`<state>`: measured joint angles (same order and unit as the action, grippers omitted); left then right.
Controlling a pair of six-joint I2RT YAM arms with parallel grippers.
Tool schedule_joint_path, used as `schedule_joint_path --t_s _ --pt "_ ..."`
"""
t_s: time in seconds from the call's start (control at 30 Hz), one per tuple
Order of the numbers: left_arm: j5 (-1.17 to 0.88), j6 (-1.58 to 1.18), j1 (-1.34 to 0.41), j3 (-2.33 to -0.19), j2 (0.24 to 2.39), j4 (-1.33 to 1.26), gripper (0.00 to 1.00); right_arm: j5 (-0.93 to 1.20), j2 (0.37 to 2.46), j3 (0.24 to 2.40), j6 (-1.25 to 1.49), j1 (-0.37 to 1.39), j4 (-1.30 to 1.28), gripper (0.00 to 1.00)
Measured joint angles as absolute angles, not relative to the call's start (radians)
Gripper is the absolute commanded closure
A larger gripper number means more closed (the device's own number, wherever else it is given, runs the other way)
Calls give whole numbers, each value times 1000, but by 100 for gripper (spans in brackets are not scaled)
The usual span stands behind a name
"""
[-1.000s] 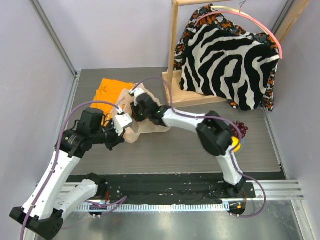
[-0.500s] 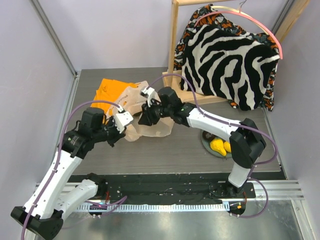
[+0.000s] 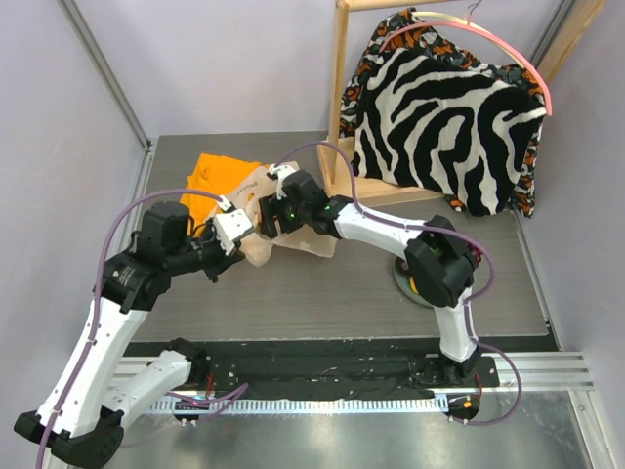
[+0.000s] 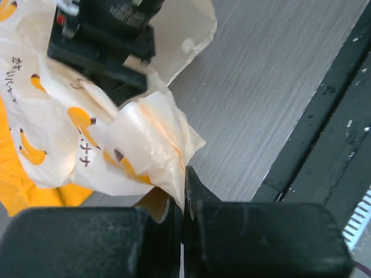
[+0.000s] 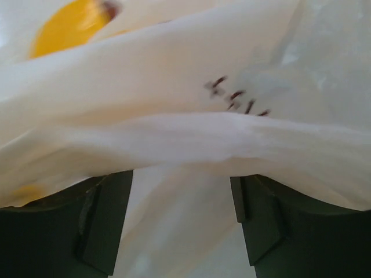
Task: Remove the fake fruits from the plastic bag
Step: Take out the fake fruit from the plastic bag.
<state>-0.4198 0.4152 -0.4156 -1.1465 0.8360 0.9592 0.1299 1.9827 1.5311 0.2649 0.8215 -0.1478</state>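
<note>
Surface: a grey wood-grain table [image 3: 342, 293], with a black strip [image 3: 322, 357] and a metal rail [image 3: 547, 369] along its near edge. Pale lavender walls [image 3: 244, 59] enclose it on three sides.

At the far right corner stands a wooden rack [image 3: 339, 88] draped with a zebra-patterned garment [image 3: 439, 117]. An orange cloth [image 3: 217, 174] lies near the far left corner.

The plastic bag [image 3: 303, 239] lies left of the table's centre, touching the orange cloth. It carries orange banana-shaped prints and small dark characters.

The left gripper [image 4: 182, 197] is pressed together, pinching a fold at the edge of the bag. The right gripper [image 5: 182, 214] is spread wide at the bag's far side, with the film draped across both fingers [image 5: 104, 220]; no grip is evident.

A grey plate [image 3: 398, 274] sits toward the right edge, largely hidden by the right arm's elbow. Of the fake fruits [image 3: 415, 285], only a sliver of yellow and some dark red grapes show on the plate. Whether any remain inside the bag cannot be told.
</note>
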Motion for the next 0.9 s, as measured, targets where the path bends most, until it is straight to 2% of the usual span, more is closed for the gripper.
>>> schedule_joint_path --t_s 0.33,0.67,0.83,0.87,0.9 --pt "-519 369 -416 -1188 855 1056 100 -18 2171 1706 391 846 -144 21" --pt "-589 313 -425 -1159 854 1072 100 -201 2307 1844 321 979 -135 19" --pt "-597 294 -433 -1153 854 1074 100 -268 2374 1880 262 1029 -125 26" --pt "-597 292 -434 -1152 853 1074 100 -277 2388 1880 244 1035 -121 29" --pt "-597 290 -434 -1150 851 1074 100 -283 2399 1880 226 1038 -121 38"
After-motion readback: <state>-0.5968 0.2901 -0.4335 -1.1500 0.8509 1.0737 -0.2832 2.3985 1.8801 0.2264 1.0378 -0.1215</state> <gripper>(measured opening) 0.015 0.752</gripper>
